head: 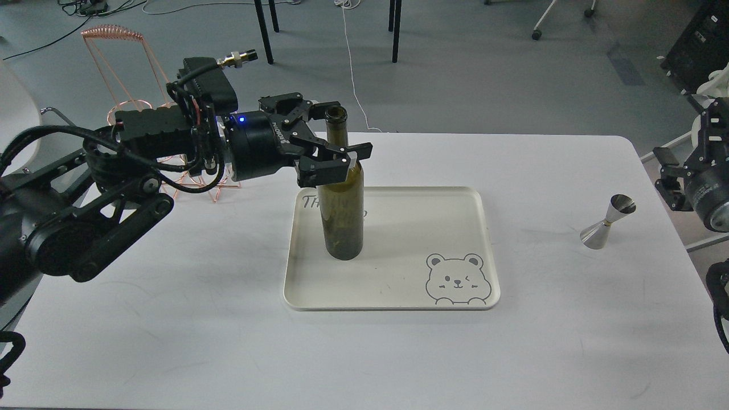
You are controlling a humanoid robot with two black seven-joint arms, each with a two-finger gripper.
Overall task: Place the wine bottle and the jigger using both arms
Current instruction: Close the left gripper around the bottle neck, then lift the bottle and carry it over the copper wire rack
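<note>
**Bottle upright on the tray, jigger alone at the right**

Nearest the camera, the white table [171, 341] fills the lower frame, bare along its front edge. At centre lies a cream tray [398, 304] with a bear drawing in its lower right corner and faint lettering at its upper left. The wine bottle [342, 216] stands upright on the tray's left half, its open mouth at the top.

The left arm [85, 228] comes in from the left edge and reaches across to the bottle. The left gripper [333, 145] sits at the bottle's shoulder and neck, its black clawed fingers [336, 165] on either side of the glass. They look closed around it, holding it just below the neck.

The jigger [607, 222] stands on the table at the right of the frame, tilted slightly, well apart from the tray. The right arm [703, 182] shows only at the right edge; its fingers are in view and wide open.

A copper wire rack [136, 102] stands behind the left arm in the upper left.
</note>
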